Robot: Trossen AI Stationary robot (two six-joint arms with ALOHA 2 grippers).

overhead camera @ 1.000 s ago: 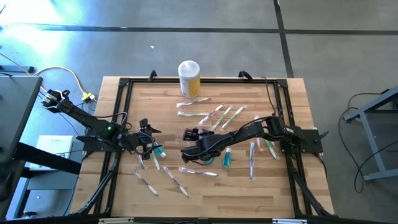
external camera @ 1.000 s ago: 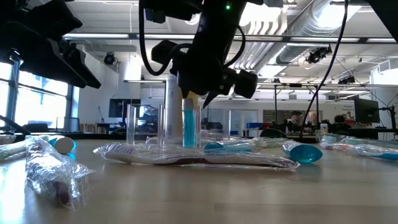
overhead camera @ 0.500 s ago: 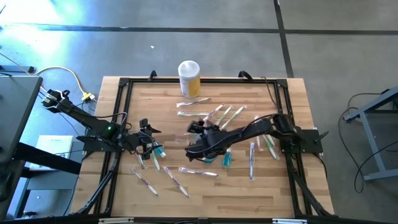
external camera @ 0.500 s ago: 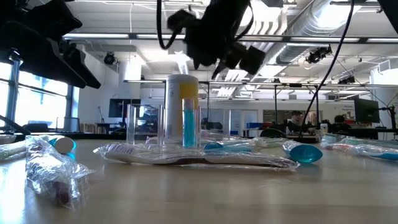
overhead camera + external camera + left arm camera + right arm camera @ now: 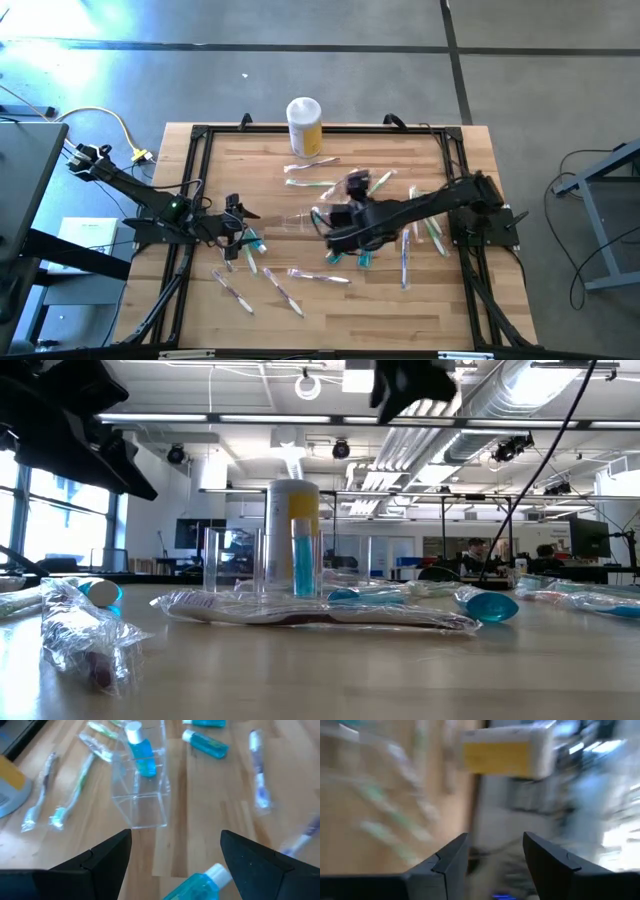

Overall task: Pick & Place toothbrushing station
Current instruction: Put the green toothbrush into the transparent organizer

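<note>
My right wrist view is smeared by motion; only the jar [image 5: 507, 752] reads. Low view's top edge crops my right arm [image 5: 415, 380]. At nine o'clock, my left arm [image 5: 70, 430] is cut off.

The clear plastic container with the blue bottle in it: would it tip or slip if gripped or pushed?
The clear container looks thin-walled and light, so it probably slides easily on the table. The upright blue bottle may rattle or topple inside. Smooth walls look slippery.
</note>
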